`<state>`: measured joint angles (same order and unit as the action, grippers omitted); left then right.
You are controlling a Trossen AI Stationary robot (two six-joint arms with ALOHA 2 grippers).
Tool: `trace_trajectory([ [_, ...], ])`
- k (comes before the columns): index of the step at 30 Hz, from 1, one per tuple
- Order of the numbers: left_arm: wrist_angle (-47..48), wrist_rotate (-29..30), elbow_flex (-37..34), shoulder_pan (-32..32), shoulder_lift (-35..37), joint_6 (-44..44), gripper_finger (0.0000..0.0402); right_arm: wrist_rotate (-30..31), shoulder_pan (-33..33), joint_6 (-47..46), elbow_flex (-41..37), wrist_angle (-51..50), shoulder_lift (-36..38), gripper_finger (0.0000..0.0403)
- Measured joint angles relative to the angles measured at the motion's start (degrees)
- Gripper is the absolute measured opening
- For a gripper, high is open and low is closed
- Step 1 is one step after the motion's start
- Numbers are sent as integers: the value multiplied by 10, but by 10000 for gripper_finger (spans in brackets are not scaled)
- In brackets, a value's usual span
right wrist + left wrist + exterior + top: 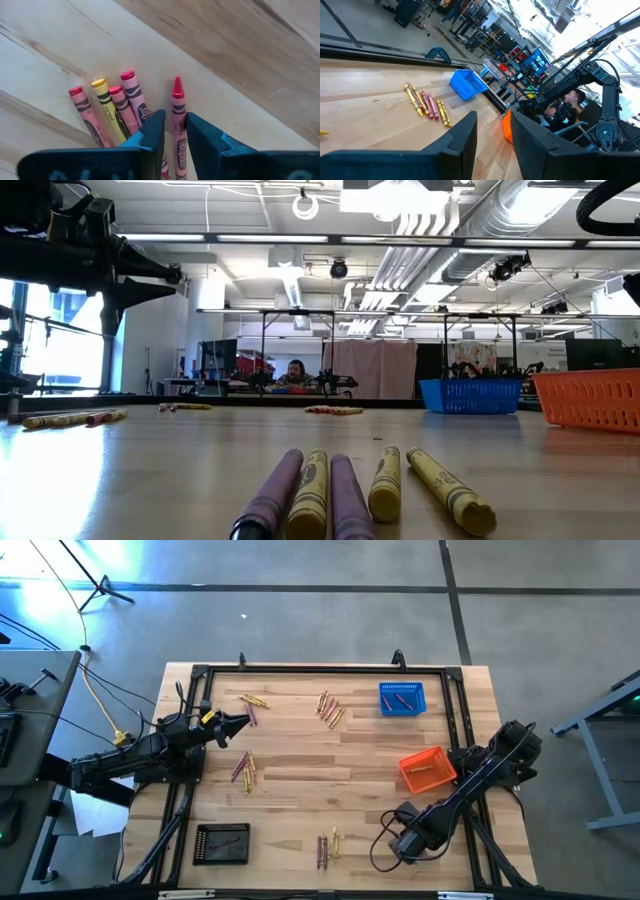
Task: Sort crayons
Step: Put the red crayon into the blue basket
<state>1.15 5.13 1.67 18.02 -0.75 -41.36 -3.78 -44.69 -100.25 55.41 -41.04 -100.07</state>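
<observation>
My right gripper point(404, 836) points down near the table's front right. In the right wrist view its fingers point(175, 118) are closing on a red crayon point(177, 100). Beside it lie three more red crayons and a yellow one point(107, 107), flat on the wood. Further crayon groups lie at the front point(328, 845), the middle left point(243, 768) and the back point(330, 708). My left gripper point(238, 723) waits open and level above the table's left side, touching nothing. My right gripper is closing on the red crayon's paper-wrapped shaft point(178, 114), a little behind its pointed tip, between its two fingers. They come from above, pointing down, and lie across the crayon. The crayon lies flat on the table.
A blue basket point(402, 698) holding crayons stands at the back right. An orange basket point(428, 770) sits just beyond my right arm, and a black basket point(222, 843) at the front left. A black metal frame point(320, 668) borders the table.
</observation>
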Motion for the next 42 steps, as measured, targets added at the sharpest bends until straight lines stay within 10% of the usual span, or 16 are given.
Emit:
trace_trajectory([
  [18,0,0,0,0,0,0,106,39,1,17,58,-74,35,7],
  [33,0,0,0,0,0,0,106,341,5,32,327,-467,98,9],
  [42,0,0,0,0,0,0,106,471,63,117,381,-489,102,9],
])
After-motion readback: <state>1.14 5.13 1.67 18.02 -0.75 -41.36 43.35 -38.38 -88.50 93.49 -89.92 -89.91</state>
